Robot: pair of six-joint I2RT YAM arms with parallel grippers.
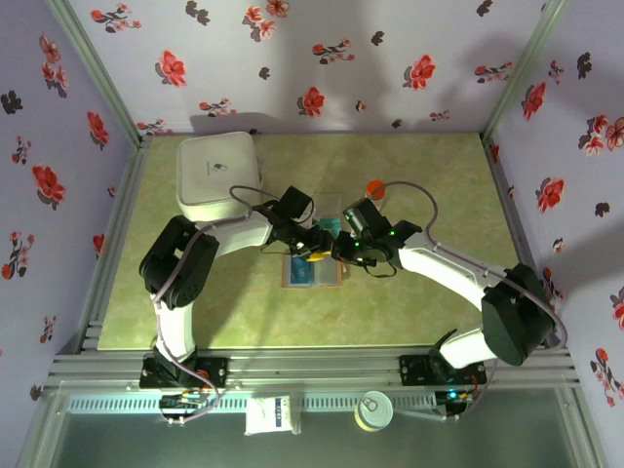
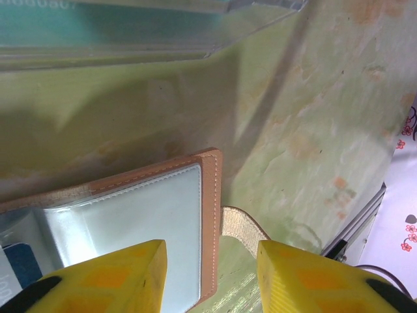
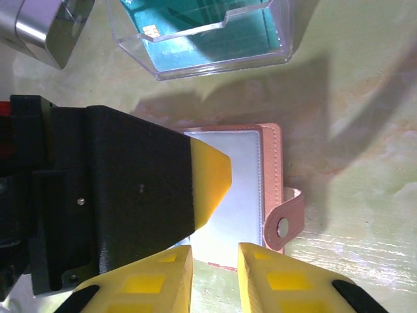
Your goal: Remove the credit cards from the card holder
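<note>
Both arms' fingers (image 1: 316,253) meet over the open card holder (image 1: 314,274) on the table (image 1: 195,292); a white box (image 1: 216,175) sits well to their left.

White square box (image 1: 216,175) at far left of green mottled counter (image 1: 439,175), lid closed, small mark on top. Clear plastic tray (image 3: 221,64) mid-counter, upright, open top. Small orange round object (image 1: 375,187) just beyond it, to the right; too small to identify. Floral wallpaper walls (image 1: 292,58) on three sides. Metal rail (image 1: 322,366) along near edge; in front of it a round can (image 1: 373,409) and white packet (image 1: 272,414), apart.
</note>
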